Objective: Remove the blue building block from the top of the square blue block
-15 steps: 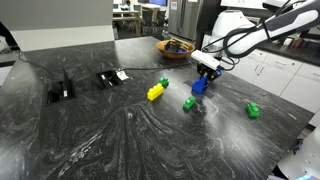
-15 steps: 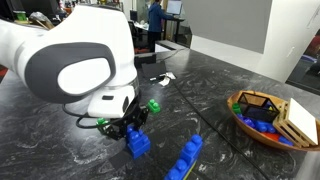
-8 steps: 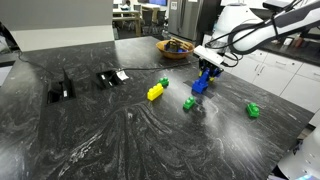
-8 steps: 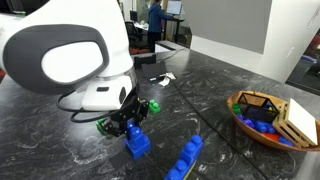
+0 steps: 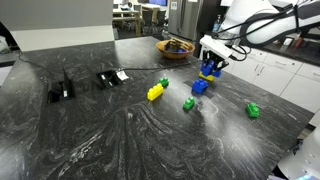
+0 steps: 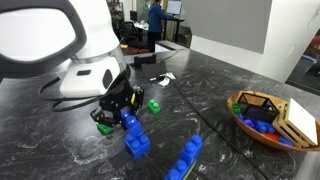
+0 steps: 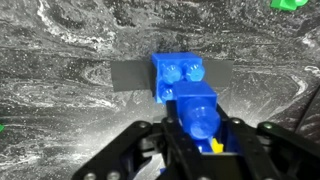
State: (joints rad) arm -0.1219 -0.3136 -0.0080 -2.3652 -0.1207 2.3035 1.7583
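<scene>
My gripper (image 5: 210,62) is shut on the narrow blue building block (image 5: 209,71) and holds it tilted just above the square blue block (image 5: 200,87), which sits on the dark marble counter. Both also show in an exterior view, with the gripper (image 6: 118,108) above the narrow block (image 6: 128,121) and the square block (image 6: 137,145). In the wrist view the narrow block (image 7: 197,108) sits between my fingers (image 7: 200,138), with a small yellow bit under it. The square block (image 7: 178,72) lies beyond it on a grey patch.
A yellow brick (image 5: 155,92) and green bricks (image 5: 189,103) (image 5: 253,110) (image 5: 164,82) lie around. A long blue studded piece (image 6: 185,158) lies near the square block. A wooden bowl (image 6: 262,118) holds toys. Two black items (image 5: 110,77) (image 5: 62,91) lie farther off.
My gripper has risen with the narrow blue block, lifting it off the square blue block, which stayed on the counter.
</scene>
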